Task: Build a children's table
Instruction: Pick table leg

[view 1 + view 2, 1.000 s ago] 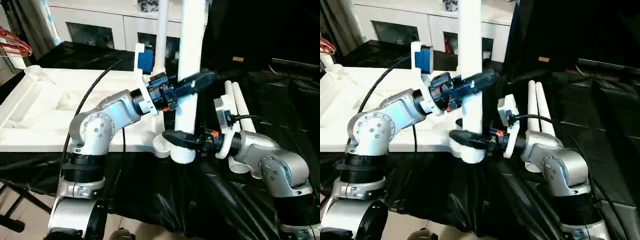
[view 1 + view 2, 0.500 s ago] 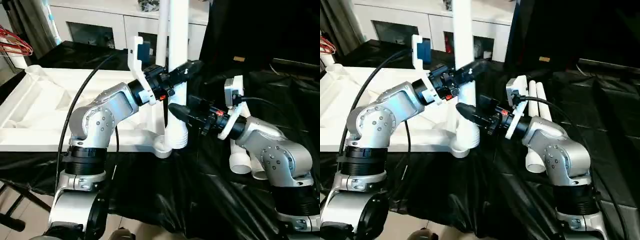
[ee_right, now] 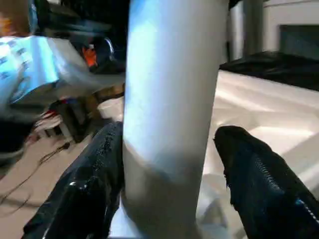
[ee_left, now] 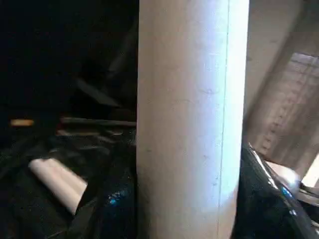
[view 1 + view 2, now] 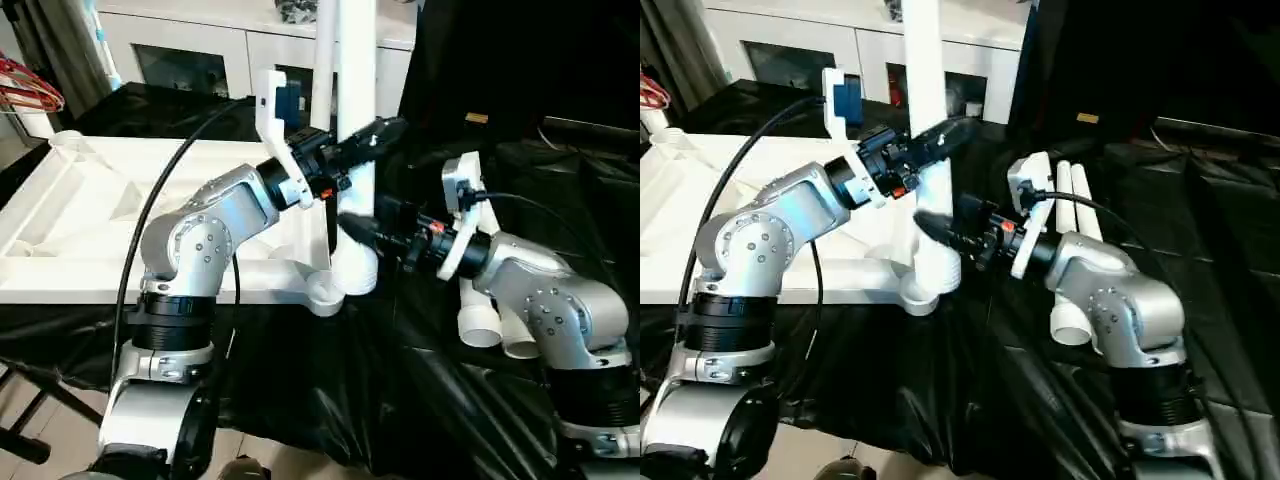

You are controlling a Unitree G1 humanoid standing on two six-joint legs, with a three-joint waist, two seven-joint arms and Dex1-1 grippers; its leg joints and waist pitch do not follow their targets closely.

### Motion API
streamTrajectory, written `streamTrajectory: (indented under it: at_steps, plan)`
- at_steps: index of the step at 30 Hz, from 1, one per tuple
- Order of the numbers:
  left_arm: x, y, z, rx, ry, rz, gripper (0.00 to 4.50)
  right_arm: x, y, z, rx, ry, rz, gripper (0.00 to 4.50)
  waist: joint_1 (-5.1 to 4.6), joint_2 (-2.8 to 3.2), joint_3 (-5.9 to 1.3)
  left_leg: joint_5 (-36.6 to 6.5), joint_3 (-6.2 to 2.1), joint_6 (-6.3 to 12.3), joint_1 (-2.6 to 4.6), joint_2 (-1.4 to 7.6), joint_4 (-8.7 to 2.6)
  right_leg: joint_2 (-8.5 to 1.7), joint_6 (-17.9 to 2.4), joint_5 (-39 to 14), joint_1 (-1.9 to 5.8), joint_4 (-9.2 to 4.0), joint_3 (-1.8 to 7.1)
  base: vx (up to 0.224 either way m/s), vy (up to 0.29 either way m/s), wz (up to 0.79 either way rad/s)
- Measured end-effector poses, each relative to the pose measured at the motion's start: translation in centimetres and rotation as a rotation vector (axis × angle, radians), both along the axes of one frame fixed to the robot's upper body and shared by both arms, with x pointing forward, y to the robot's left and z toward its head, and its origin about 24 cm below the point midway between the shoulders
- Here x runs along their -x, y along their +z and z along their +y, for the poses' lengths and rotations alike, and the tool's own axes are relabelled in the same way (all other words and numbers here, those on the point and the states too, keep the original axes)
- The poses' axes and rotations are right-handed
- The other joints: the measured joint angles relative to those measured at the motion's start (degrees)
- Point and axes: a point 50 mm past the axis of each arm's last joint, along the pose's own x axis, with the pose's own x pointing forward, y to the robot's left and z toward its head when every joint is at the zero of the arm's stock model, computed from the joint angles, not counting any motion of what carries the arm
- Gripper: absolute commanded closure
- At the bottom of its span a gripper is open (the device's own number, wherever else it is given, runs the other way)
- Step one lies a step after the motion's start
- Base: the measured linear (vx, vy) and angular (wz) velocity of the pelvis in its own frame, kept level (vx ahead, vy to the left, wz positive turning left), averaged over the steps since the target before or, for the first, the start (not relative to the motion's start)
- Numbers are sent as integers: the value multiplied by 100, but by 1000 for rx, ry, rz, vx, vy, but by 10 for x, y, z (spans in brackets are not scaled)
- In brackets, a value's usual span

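Held upright beside the tabletop's (image 5: 150,215) corner socket (image 5: 325,292), the leg (image 5: 355,150) ran off-frame at twelve o'clock; left pincer (image 5: 370,140) clasped it, right pincer (image 3: 169,164) straddled it loosely, fingertips blurred.

The tabletop (image 5: 90,200) lies on the left, underside up; a leg (image 5: 355,120) stands upright in its far right corner socket (image 5: 325,292); two more legs (image 5: 490,300) lie to the right — side by side; a cabinet (image 5: 200,50) stands behind.
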Motion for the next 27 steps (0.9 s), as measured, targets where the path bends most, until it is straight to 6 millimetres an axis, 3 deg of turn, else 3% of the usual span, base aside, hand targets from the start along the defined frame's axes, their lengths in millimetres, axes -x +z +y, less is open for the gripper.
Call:
streamTrajectory:
  at_steps: [6, 10, 15, 20, 22, 27]
  plan:
    - [20, 7, -4, 43, -233, -42, 264, 14, 3, 4, -4, 211, 12, 168, 23, -6, 2, -1, 2, 2, 2, 0, 3, 0, 0, -2, 0, 4, 1, 0, 0, 0]
    - [24, 9, -6, 38, -260, -55, 264, 17, 2, 6, -11, 253, 27, 206, 48, -8, 4, -1, 2, 2, 4, 1, 10, 0, -2, 1, 1, 12, 2, 0, 0, 0]
    - [23, 9, -7, 41, -250, -49, 264, 17, 2, 7, -14, 263, 31, 249, 78, -10, 4, 0, 1, 1, 4, 1, 13, -1, 27, -10, 1, 13, 2, 0, 0, 0]
    - [23, 7, -4, 47, -242, -38, 264, 17, 1, 9, -17, 258, 30, 259, 80, -10, 4, 0, 1, 1, 3, 1, 15, 0, 6, 2, 1, 14, 3, 0, 0, 0]
    - [22, 6, -2, 58, -219, -25, 208, 17, 0, 11, -23, 245, 32, 259, 76, -8, 3, 0, 1, 1, 2, 1, 15, 0, 3, 4, 1, 14, 3, 0, 0, 0]
    - [9, 5, -5, 17, 16, -43, 185, 4, -4, 15, 7, 53, 8, 259, 80, -7, 3, 0, 0, 1, 0, 1, 18, -1, 3, 4, 2, 13, 2, 0, 0, 0]
